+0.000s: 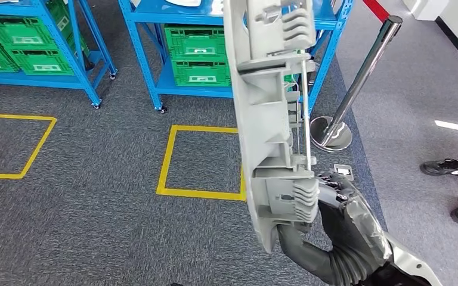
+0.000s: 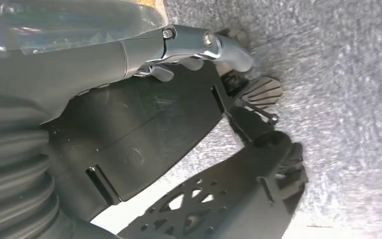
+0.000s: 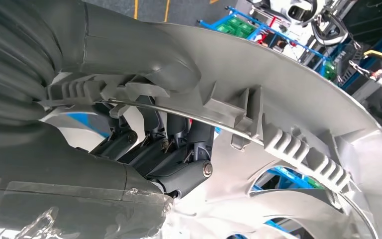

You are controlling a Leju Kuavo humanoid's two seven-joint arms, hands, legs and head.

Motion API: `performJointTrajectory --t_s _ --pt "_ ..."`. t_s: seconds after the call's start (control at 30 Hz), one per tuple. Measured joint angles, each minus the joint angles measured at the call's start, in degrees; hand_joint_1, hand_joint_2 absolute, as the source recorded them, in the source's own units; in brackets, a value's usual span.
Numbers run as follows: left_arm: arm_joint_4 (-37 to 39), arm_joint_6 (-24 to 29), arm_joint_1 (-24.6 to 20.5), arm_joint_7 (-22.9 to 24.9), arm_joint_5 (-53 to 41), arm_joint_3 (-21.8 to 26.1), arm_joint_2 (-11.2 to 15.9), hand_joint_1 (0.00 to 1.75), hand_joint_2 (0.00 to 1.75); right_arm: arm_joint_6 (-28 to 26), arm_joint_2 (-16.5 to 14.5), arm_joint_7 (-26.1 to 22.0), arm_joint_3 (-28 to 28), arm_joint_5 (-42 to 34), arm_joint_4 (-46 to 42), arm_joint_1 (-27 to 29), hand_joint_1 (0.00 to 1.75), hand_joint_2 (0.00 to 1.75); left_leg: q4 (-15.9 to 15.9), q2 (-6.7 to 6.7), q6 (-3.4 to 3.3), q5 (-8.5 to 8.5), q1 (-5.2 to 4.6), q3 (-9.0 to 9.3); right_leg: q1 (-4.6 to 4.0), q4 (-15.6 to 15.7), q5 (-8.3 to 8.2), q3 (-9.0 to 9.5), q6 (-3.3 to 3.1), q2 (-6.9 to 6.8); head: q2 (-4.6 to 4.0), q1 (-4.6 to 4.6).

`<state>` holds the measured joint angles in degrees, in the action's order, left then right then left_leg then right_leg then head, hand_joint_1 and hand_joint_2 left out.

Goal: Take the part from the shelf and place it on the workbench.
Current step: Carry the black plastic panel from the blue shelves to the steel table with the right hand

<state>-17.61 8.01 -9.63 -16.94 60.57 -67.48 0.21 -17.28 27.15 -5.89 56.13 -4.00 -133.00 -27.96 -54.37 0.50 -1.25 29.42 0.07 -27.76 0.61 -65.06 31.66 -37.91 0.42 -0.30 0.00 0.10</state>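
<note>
- The part (image 1: pixel 269 119) is the biggest thing here: a long, pale grey plastic moulding, curved like a slice of a wheel cover, with ribbed clips, raised tabs and a thin metal wire (image 1: pixel 305 113) running along its inner face.
- It stands nearly upright in the air above the grey carpet (image 1: pixel 95 196), its top end level with the blue shelf (image 1: pixel 149 53) and its bottom end close to the robot's body.
- The blue shelf sits behind the part, carrying green crates (image 1: pixel 198 53) on its lower tier.
- A yellow taped square (image 1: pixel 168 161) on the carpet lies in front of the shelf, partly hidden by the part.
- A chrome stanchion (image 1: pixel 358 83) leans up just right of the shelf.
- The right hand (image 1: pixel 328 205) grips the part at its bottom end; in the right wrist view the dark fingers (image 3: pixel 179 149) curl in behind the wire and the thick thumb presses over the rim, so the hand is clamped on it.
- The left hand (image 2: pixel 214 45) hangs over the carpet; I cannot tell from here whether its fingers are apart or together.
- A person's dark shoes (image 1: pixel 453 185) stand well right of the shelf.
</note>
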Motion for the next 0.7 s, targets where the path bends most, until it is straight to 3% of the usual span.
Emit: performJointTrajectory --t_s 0.07,0.1,0.13,0.17,0.23,0.3,0.37,0.43,0.47,0.53,0.6,0.63,0.7 --pt "-0.01 -0.01 0.03 -0.08 -0.02 -0.07 -0.04 0.0 1.75 0.01 0.07 -0.05 -0.04 0.0 0.03 0.18 1.75 1.75 -0.42 0.01 -0.06 -0.1 0.02 -0.54 0.22 -7.06 2.48 -2.89 0.48 0.02 0.0 0.34" --pt "-0.01 -0.01 0.03 -0.09 -0.01 -0.1 -0.04 0.0 1.75 0.01 0.09 -0.05 -0.06 0.0 0.07 0.28 1.75 1.75 -0.66 0.11 -0.03 -0.09 0.03 -0.66 0.33 -8.33 2.34 -3.23 0.66 0.02 0.0 0.43" --pt "-0.01 -0.01 0.01 -0.1 0.01 -0.14 -0.04 0.0 1.75 0.01 0.1 -0.05 -0.09 0.0 0.13 0.34 1.75 1.75 -0.91 0.31 0.04 -0.03 0.05 -0.72 0.44 -7.32 1.17 -2.51 0.76 0.05 0.0 0.5" --pt "-0.01 -0.01 -0.02 -0.12 0.02 -0.17 -0.05 0.0 1.75 0.01 0.1 -0.05 -0.14 0.0 0.18 0.38 1.75 1.75 -1.2 0.65 0.2 0.07 0.09 -0.75 0.57 -4.23 -0.75 -0.83 0.81 0.3 0.0 0.55" --pt "-0.01 0.0 -0.15 -0.14 0.04 -0.24 -0.07 0.0 1.75 0.01 0.11 -0.06 -0.27 0.0 0.25 0.47 1.75 1.75 -1.98 1.34 0.71 0.34 0.14 -1.16 0.9 2.92 -3.25 2.9 0.61 2.4 0.0 0.61" --pt "-0.02 -0.01 -0.31 -0.2 0.04 -0.27 -0.08 0.0 1.75 -0.01 0.13 -0.09 -0.39 0.0 0.25 0.62 1.75 1.75 -2.6 2.09 1.44 0.3 0.23 -2.1 0.97 5.97 -3.26 4.31 0.08 3.99 0.0 0.6" --pt "-0.03 -0.03 -0.38 -0.31 0.05 -0.29 -0.09 0.0 1.75 -0.01 0.13 -0.1 -0.51 0.0 0.26 0.82 1.75 1.75 -2.71 2.97 2.17 -0.01 0.36 -2.75 0.9 6.28 -3.22 4.2 -0.58 3.21 0.0 0.59" --pt "-0.04 -0.02 -0.41 -0.42 0.06 -0.3 -0.08 0.0 1.75 -0.02 0.13 -0.09 -0.64 0.0 0.26 0.94 1.75 1.75 -3.9 2.55 2.8 0.95 0.36 -3.47 1.05 6.72 -3.46 4.31 -1.32 1.92 0.0 0.41" --pt "-0.05 -0.01 -0.47 -0.49 0.07 -0.3 -0.05 0.0 1.75 -0.02 0.13 -0.09 -0.72 0.0 0.26 0.97 1.75 1.75 -5.92 1.91 3.09 2.29 0.36 -4.39 1.12 6.91 -3.57 4.39 -1.67 1.21 0.0 0.19" --pt "-0.06 -0.01 -0.76 -0.65 0.07 -0.29 -0.03 0.0 1.75 -0.02 0.13 -0.11 -0.82 0.0 0.26 1.03 1.75 1.75 -12.91 0.66 3.57 5.9 0.46 -7.23 0.98 6.97 -3.62 4.39 -2.04 -0.19 0.0 -0.31" --pt "-0.07 -0.01 -1.03 -0.74 0.07 -0.28 -0.02 0.0 1.75 -0.01 0.13 -0.11 -0.84 0.0 0.27 1.08 1.75 1.75 -17.97 0.42 3.78 7.42 0.54 -8.79 0.81 6.89 -3.6 4.35 -2.09 -1.62 0.0 -0.54" --pt "-0.08 -0.01 -1.02 -0.71 0.08 -0.29 -0.02 0.0 1.75 -0.01 0.13 -0.11 -0.84 0.0 0.27 1.1 1.75 1.75 -17.61 0.31 3.76 6.64 0.55 -8.27 0.75 6.84 -3.59 4.35 -2.1 -2.27 0.0 -0.61" --pt "-0.08 -0.01 -0.69 -0.59 0.1 -0.31 0.02 0.0 1.75 0.0 0.13 -0.1 -0.84 0.01 0.27 1.12 1.75 1.75 -11.23 -0.86 3.39 2.98 0.46 -4.87 0.61 6.7 -3.55 4.39 -2.05 -3.37 0.0 -0.74"
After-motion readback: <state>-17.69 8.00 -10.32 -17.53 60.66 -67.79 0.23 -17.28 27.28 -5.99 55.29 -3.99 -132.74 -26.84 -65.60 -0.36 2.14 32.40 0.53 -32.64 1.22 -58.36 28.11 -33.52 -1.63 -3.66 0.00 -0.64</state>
